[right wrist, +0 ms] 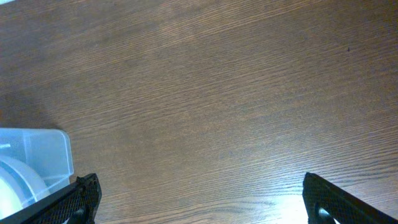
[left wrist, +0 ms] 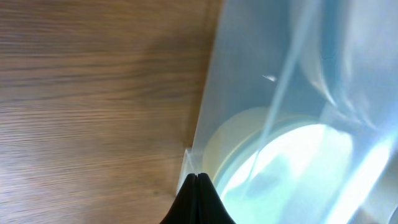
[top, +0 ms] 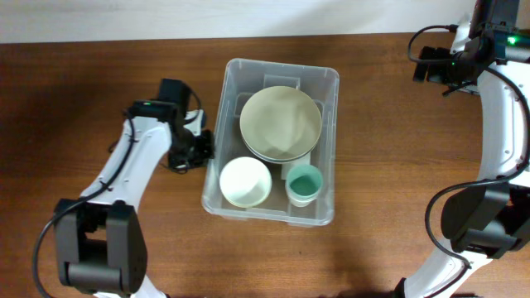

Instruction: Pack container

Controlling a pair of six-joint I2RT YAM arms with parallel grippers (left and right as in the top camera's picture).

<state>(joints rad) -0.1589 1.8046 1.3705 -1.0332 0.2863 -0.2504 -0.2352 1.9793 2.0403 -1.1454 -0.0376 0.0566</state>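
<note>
The clear plastic container (top: 220,124) stands at the table's middle. It holds a large beige plate (top: 281,122), a white bowl (top: 245,181) and a green cup (top: 303,184). My left gripper (top: 206,150) is shut and empty, its tips against the outside of the container's left wall. In the left wrist view the shut fingertips (left wrist: 198,177) meet the wall's foot (left wrist: 249,81), and the white bowl (left wrist: 298,162) shows blurred through it. My right gripper (right wrist: 202,199) is open and empty over bare wood, far right of the container, whose corner (right wrist: 37,152) shows at the left edge.
The wooden table (top: 91,99) ends at a white strip along the back. The right arm (top: 497,108) runs down the right side. The left arm (top: 124,174) reaches in from the front left.
</note>
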